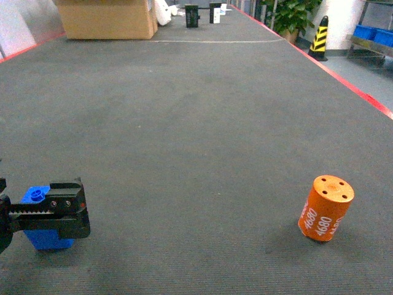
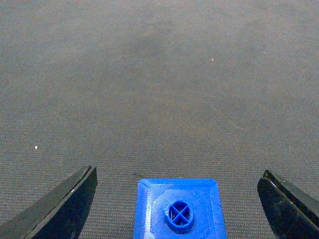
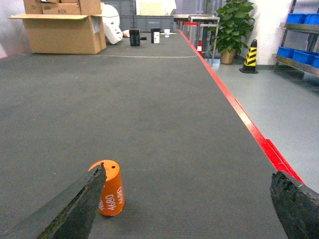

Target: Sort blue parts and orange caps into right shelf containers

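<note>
A blue part (image 2: 177,211), square with a round crossed hub on top, stands on the dark grey floor at the lower left of the head view (image 1: 40,222). My left gripper (image 2: 178,172) is open, one finger on each side of the part and clear of it; the head view shows the gripper (image 1: 67,212) in front of the part. An orange cap (image 1: 326,208) marked "4680" stands upright at the lower right. My right gripper (image 3: 189,171) is open and empty. The cap (image 3: 112,191) sits ahead, just beyond the right gripper's left finger (image 3: 75,209). Blue shelf containers (image 3: 294,52) sit far right.
A red floor line (image 1: 350,83) runs along the right edge of the dark mat. Beyond it stand a yellow-and-black cone (image 1: 319,37), a potted plant (image 1: 295,15) and a shelf with blue crates (image 1: 374,35). A cardboard box (image 1: 107,18) sits far back left.
</note>
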`<state>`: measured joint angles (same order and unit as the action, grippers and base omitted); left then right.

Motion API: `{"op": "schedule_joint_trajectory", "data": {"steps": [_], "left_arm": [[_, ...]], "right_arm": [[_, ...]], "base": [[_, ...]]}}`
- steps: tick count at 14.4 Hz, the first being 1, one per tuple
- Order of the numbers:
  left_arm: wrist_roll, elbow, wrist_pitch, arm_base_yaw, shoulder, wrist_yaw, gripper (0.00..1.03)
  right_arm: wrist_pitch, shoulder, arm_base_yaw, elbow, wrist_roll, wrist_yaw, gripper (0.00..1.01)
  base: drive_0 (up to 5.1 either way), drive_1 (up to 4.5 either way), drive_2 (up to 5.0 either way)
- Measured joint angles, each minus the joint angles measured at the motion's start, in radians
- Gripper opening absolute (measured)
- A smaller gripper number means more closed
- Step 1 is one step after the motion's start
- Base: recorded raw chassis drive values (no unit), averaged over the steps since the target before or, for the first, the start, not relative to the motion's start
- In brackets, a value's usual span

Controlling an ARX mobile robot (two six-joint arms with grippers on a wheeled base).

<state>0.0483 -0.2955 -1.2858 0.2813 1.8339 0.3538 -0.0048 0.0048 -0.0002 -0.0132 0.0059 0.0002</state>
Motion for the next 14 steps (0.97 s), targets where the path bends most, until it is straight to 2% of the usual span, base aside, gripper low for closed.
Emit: {"op": "schedule_joint_trajectory", "data": {"steps": [14], "left_arm": [[-0.003,0.0,0.0,-0.006,0.0,0.005,0.98]], "right_arm": [[0.0,0.0,0.0,0.0,0.0,0.0,0.98]], "base": [[0.0,0.0,0.0]]}}
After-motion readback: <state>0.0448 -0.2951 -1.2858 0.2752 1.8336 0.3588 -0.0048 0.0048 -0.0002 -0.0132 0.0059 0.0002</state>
